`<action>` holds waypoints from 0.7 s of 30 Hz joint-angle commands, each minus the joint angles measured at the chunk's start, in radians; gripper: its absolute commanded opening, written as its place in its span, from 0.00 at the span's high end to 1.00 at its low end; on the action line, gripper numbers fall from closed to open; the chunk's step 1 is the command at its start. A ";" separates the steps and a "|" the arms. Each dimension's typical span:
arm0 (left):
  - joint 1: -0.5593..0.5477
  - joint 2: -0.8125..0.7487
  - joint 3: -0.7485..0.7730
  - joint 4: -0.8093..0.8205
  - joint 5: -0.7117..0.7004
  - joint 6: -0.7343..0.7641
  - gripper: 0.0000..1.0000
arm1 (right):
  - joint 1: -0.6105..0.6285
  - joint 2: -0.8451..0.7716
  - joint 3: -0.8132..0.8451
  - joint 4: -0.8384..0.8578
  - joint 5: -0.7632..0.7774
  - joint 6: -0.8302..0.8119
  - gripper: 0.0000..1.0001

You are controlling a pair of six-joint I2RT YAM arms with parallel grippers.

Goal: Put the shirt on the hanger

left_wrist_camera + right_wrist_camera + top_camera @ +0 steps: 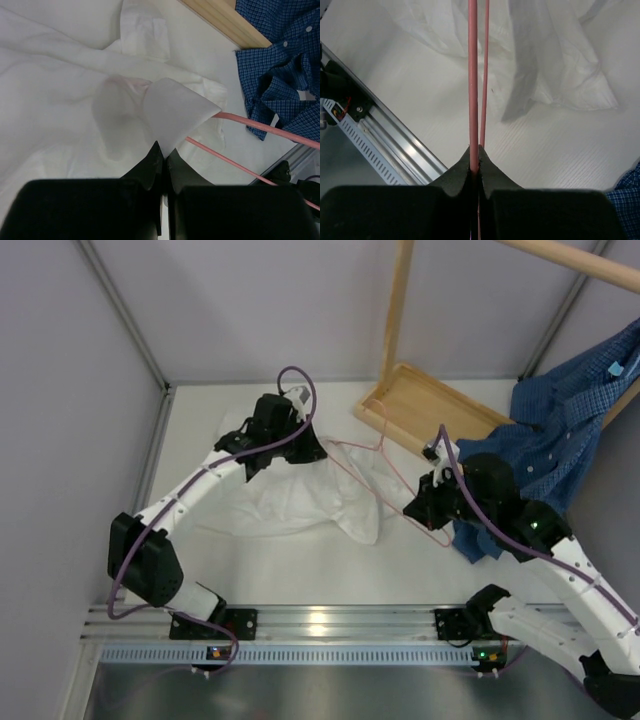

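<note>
Hanger (270, 127) partly beneath shirt (60, 100)

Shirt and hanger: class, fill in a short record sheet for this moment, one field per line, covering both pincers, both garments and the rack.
shirt: white, crumpled on the table, centre-left
hanger: pink wire, one end reaching into the shirt's folds
left pincer: shut on a flap of the shirt
right pincer: shut on the hanger's wire
blue checked shirt: bunched at the right, beside the wooden rack
task state: shirt not yet on the hanger
</note>
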 commanded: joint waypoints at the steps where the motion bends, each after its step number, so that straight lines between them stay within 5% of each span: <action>1: -0.041 -0.048 0.063 -0.017 0.068 0.039 1.00 | 0.016 -0.009 0.033 0.092 -0.083 -0.031 1.00; 8: -0.318 -0.102 0.224 -0.155 0.059 0.176 1.00 | 0.016 0.030 -0.087 0.273 -0.405 -0.054 1.00; 14: -0.422 -0.191 0.261 -0.265 -0.118 0.191 1.00 | 0.016 -0.123 -0.180 0.488 -0.402 0.013 1.00; 21: -0.526 -0.146 0.504 -0.488 -0.472 0.196 1.00 | 0.018 -0.324 -0.426 0.982 -0.281 0.258 1.00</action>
